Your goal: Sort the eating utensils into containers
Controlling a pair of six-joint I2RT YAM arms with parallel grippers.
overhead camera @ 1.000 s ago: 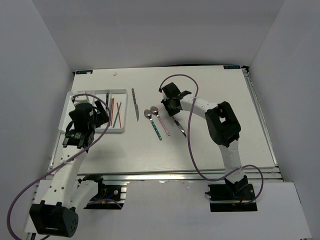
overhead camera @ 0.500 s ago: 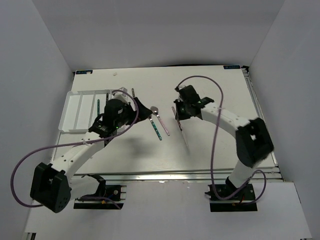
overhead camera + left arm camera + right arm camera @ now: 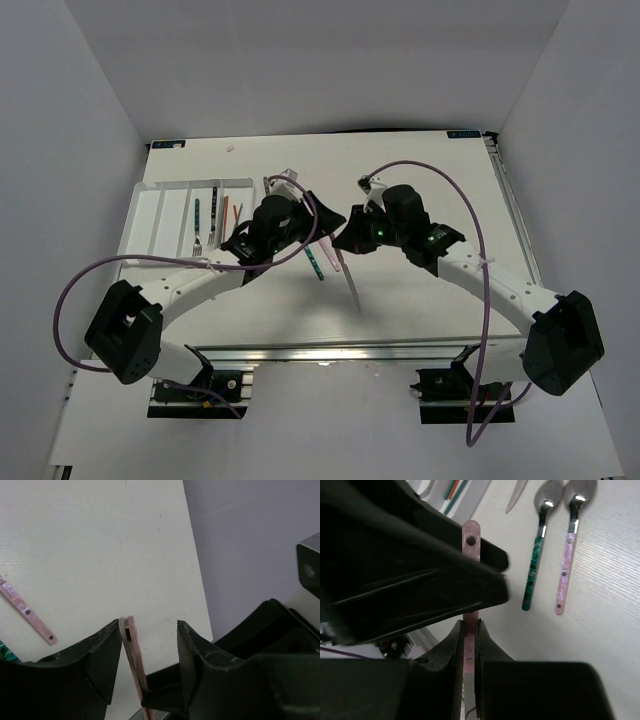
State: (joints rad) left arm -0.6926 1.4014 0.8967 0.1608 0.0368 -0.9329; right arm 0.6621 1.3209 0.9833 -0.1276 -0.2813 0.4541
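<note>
The pink-handled utensil [image 3: 471, 545] is pinched at mid-handle between the closed fingers of the right gripper [image 3: 470, 628]. It is held over the middle of the table [image 3: 430, 180]. In the right wrist view its long axis runs straight out from the fingers, and the riveted handle end points away from them. In the top view the slim silver end [image 3: 352, 288] is directed toward the near table edge, slightly to the right.

The free handle end is positioned between the spread fingers of the left gripper [image 3: 148, 627], close to one finger. Contact there cannot be determined. The head of the utensil is cut off in both wrist views and is too thin in the top view for its type to be identified.

A teal-handled spoon [image 3: 536, 560] and a pink-handled spoon [image 3: 566, 562] are laid side by side on the table, bowls toward the far edge. The white tray [image 3: 140, 200] is located at the left, with a teal-handled fork [image 3: 197, 225] and chopsticks [image 3: 226, 208] laid lengthwise in its compartments. Part of the tray is hidden by the left arm.
</note>
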